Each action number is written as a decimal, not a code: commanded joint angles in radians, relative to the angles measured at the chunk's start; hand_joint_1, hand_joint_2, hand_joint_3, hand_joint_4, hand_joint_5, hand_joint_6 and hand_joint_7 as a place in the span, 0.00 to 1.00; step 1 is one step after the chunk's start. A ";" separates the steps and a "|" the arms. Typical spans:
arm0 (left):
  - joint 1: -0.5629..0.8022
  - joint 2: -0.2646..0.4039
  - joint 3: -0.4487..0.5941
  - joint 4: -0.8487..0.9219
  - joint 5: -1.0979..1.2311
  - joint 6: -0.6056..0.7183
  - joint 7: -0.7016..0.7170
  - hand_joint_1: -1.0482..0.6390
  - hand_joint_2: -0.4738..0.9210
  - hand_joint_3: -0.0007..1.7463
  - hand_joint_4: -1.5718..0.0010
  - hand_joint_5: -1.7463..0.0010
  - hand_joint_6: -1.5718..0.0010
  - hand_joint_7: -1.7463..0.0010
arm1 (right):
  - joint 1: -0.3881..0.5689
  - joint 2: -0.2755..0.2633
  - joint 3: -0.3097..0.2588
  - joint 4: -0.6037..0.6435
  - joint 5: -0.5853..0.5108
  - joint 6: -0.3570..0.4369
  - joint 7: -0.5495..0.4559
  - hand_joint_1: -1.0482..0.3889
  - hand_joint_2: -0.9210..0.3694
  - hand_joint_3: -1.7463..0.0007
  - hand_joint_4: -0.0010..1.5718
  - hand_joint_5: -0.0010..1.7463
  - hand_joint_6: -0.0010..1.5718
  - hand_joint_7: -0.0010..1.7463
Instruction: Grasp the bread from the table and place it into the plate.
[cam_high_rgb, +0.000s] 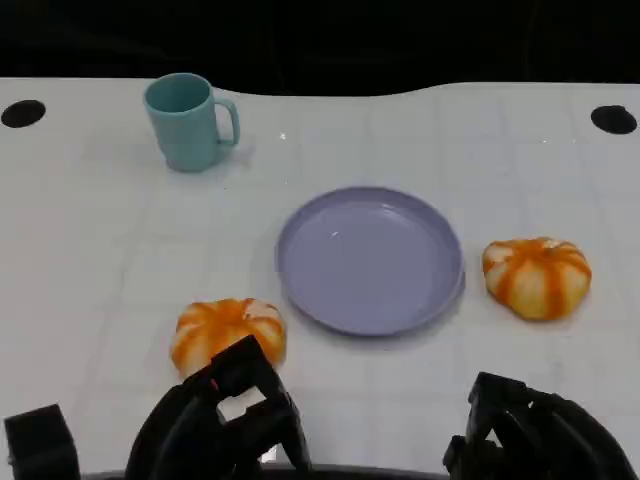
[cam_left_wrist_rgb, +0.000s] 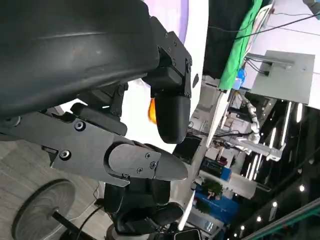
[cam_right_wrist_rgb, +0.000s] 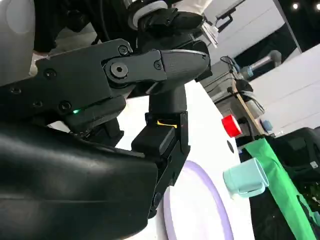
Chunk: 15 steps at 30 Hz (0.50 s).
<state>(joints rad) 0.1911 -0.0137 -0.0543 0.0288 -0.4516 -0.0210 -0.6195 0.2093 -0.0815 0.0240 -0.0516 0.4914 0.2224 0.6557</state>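
Two orange-and-white striped bread buns lie on the white table: one bread (cam_high_rgb: 228, 333) left of the lilac plate (cam_high_rgb: 370, 262), the other bread (cam_high_rgb: 537, 277) to its right. The plate has nothing in it. My left hand (cam_high_rgb: 215, 420) sits just in front of the left bread, and its raised fingers (cam_high_rgb: 240, 368) overlap the bun's near edge without holding anything. My right hand (cam_high_rgb: 535, 435) hovers at the table's front edge, well short of the right bread, holding nothing. In the left wrist view a sliver of bread (cam_left_wrist_rgb: 151, 111) shows past the fingers (cam_left_wrist_rgb: 170, 117).
A teal mug (cam_high_rgb: 190, 120) stands at the back left, also seen as the mug (cam_right_wrist_rgb: 245, 177) beyond the plate (cam_right_wrist_rgb: 200, 212) in the right wrist view. Two dark holes (cam_high_rgb: 22, 113) mark the table's far corners. A red object (cam_right_wrist_rgb: 231, 125) lies off the table.
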 joint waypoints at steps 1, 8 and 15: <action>0.007 0.014 0.009 -0.004 0.025 -0.026 0.013 0.28 1.00 0.10 0.57 0.00 0.72 0.00 | 0.001 -0.001 -0.004 0.003 0.008 -0.012 0.006 0.24 0.00 0.87 0.55 0.91 0.49 0.77; 0.037 0.024 -0.006 -0.102 0.221 -0.132 0.158 0.22 1.00 0.14 0.71 0.00 0.75 0.16 | 0.003 0.011 0.009 -0.006 -0.007 -0.015 -0.012 0.24 0.00 0.87 0.55 0.92 0.49 0.78; 0.030 0.109 -0.031 -0.273 0.482 -0.069 0.289 0.27 1.00 0.13 0.74 0.22 0.75 0.51 | -0.001 0.012 0.013 -0.013 -0.015 -0.018 -0.023 0.24 0.00 0.86 0.55 0.92 0.49 0.78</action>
<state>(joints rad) 0.2235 0.0473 -0.0816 -0.1730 -0.0399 -0.1468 -0.3675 0.2088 -0.0625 0.0406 -0.0549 0.4778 0.2160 0.6374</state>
